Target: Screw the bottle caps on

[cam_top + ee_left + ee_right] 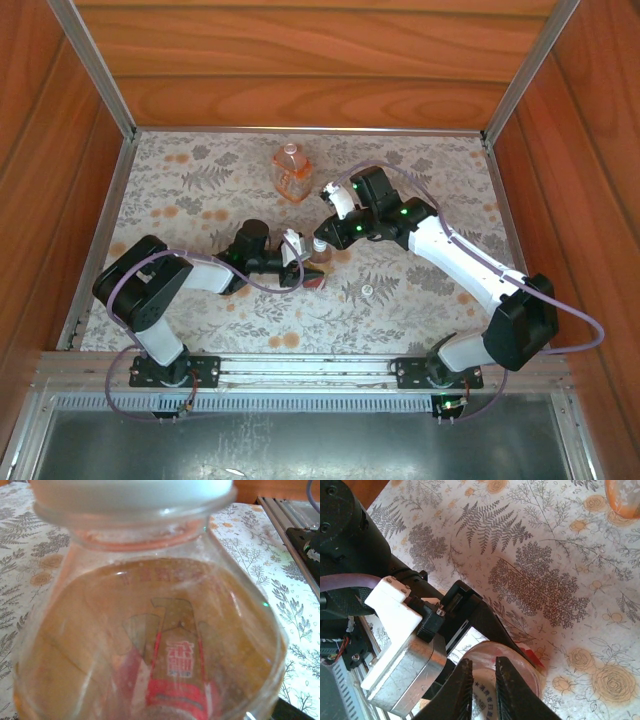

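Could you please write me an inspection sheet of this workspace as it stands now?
Surface: floral-print tablecloth, flat, no spills seen.
Job's things: slim round clear plastic bottle of amber liquid upright with a white cap on its neck; wide squarish clear plastic bottle of amber liquid standing apart at the far side, top unclear; small whitish round cap loose on the cloth.
Clutter: nothing seen.
Grippers: left claw shut on the slim bottle; right claw above its top, fingers close together, any hold on the cap hidden.
Cables: purple cables run along both arms, no snag seen.
Surroundings: wooden walls on three sides; aluminium rails at the near edge.
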Controlling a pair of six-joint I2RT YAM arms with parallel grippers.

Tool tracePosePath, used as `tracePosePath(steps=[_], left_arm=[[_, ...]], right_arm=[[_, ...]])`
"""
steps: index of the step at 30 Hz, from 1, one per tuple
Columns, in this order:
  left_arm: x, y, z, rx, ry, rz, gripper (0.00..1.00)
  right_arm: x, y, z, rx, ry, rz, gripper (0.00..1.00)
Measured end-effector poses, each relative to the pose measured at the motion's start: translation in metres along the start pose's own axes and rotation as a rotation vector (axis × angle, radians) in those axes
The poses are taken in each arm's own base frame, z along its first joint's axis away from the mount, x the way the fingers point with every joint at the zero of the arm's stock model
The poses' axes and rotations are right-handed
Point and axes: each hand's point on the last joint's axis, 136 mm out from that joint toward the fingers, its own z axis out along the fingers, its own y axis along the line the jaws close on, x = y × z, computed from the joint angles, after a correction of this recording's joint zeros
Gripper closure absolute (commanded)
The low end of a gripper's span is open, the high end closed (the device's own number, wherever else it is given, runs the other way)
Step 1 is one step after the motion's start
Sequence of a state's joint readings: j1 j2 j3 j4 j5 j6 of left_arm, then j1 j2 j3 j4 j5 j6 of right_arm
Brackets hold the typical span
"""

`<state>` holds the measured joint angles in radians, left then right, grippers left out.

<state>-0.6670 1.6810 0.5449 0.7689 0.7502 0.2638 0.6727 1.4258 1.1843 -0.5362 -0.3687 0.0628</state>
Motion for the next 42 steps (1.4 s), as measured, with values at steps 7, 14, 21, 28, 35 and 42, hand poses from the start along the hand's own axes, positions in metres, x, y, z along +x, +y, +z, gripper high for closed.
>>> tracePosePath(steps=[7,14,21,28,35,42], left_arm=[[0.001,0.003,-0.001,-0.008,0.001,-0.011,0.46],[0.001,0.002,-0.001,-0.004,0.000,-0.006,0.46],[0.001,0.003,-0.002,-0.003,0.000,0.002,0.46],[0.001,0.006,-0.003,-0.015,0.001,0.004,0.45],[0.001,0.006,-0.003,-0.015,0.001,0.011,0.45],[0.001,0.006,-0.003,-0.015,0.001,0.016,0.45]], right_arm=[[0.001,0.000,0.000,-0.017,-0.001,0.023,0.84],[0.006,0.003,-0.004,-0.047,-0.016,0.053,0.84],[0.018,0.009,-0.015,-0.070,-0.025,0.079,0.83],[0.019,0.025,-0.029,-0.109,-0.049,0.075,0.58],[0.007,0.013,-0.022,-0.052,-0.068,0.073,0.61],[0.000,0.004,0.001,-0.065,-0.028,0.055,0.76]])
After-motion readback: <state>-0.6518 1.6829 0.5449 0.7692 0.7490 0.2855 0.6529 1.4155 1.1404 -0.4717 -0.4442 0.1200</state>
